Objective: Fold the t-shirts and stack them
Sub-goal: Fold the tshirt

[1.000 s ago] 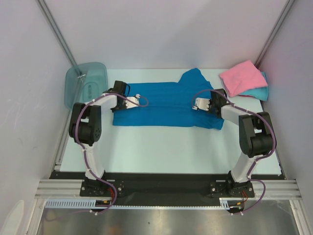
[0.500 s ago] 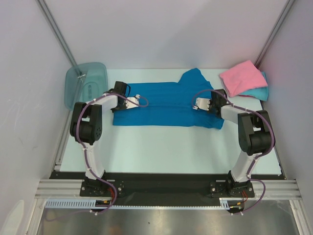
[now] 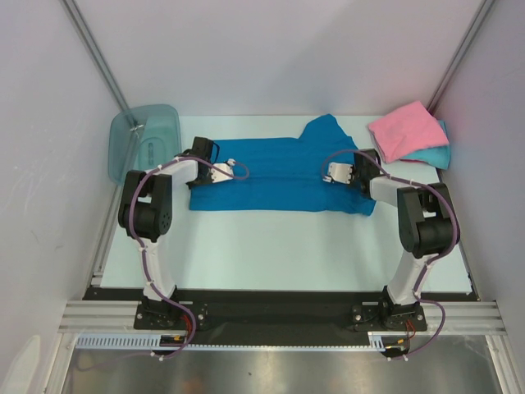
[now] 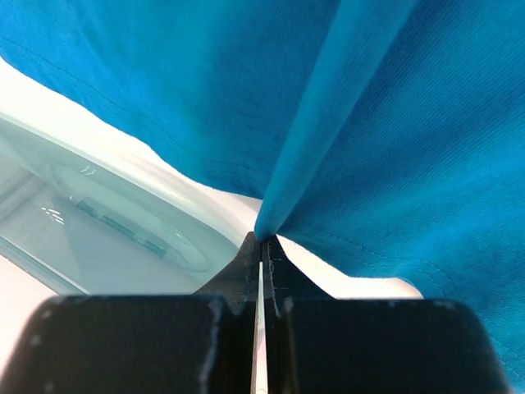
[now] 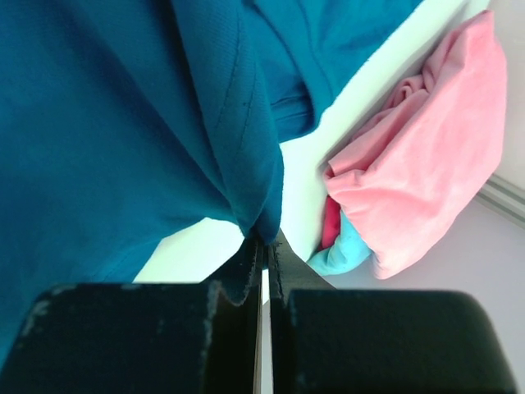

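Jaws of the left gripper [image 4: 262, 243] are pressed together on a pinched ridge of the deep blue t-shirt [image 3: 279, 176]. Only a hairline slit shows between the 2 black fingers, and the cloth rises from their tips in a taut fold. The right gripper [image 5: 264, 240] is closed the same way on a bunched edge of the same shirt, with the fabric falling away from its tips in soft creases.

Seen from above, the left gripper sits over the shirt's left end. The right gripper sits over its right end, just near of the 1 sleeve that pokes toward the far side.

Left of the left arm, the translucent teal bin [image 3: 146, 146] lies at the far left corner of the pale table [image 3: 279, 246], near the shirt's left edge. At the far right corner, the pink t-shirt [image 3: 406, 130] lies folded on top of the turquoise t-shirt [image 3: 435, 154], which peeks out along its near right side. This pile is just beside the right arm's wrist.

The blue shirt lies across the far middle of the table as a long band running left to right. It is mostly smooth, with a lengthwise crease between the 2 grippers and a fairly straight near edge.
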Controlling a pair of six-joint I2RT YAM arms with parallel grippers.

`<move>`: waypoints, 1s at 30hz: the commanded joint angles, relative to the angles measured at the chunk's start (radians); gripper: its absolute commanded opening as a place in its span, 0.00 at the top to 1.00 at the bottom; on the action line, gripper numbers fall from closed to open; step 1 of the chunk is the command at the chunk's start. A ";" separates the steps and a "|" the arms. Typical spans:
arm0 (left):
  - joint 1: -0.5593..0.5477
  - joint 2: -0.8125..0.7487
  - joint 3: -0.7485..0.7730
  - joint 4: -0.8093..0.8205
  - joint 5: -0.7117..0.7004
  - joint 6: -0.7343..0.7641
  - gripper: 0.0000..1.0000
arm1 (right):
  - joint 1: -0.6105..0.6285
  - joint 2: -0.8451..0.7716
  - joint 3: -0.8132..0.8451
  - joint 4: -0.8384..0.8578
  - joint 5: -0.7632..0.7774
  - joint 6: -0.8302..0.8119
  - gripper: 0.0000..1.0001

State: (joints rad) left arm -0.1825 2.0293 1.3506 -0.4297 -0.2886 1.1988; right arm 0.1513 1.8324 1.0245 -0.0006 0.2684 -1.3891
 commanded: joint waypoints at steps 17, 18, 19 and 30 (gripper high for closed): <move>0.015 0.009 0.036 0.008 -0.057 -0.028 1.00 | 0.025 0.041 0.025 0.229 0.066 -0.013 1.00; 0.015 0.008 0.036 0.006 -0.055 -0.028 1.00 | 0.028 0.041 0.026 0.231 0.063 -0.011 1.00; 0.015 0.009 0.036 0.006 -0.055 -0.027 1.00 | 0.030 0.044 0.031 0.231 0.061 -0.010 1.00; 0.011 0.017 0.038 0.006 -0.055 -0.028 1.00 | 0.045 0.056 0.032 0.232 0.065 -0.010 1.00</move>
State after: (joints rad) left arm -0.1825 2.0430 1.3510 -0.4297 -0.3080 1.1847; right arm 0.1951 1.8801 1.0248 0.1787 0.3065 -1.3895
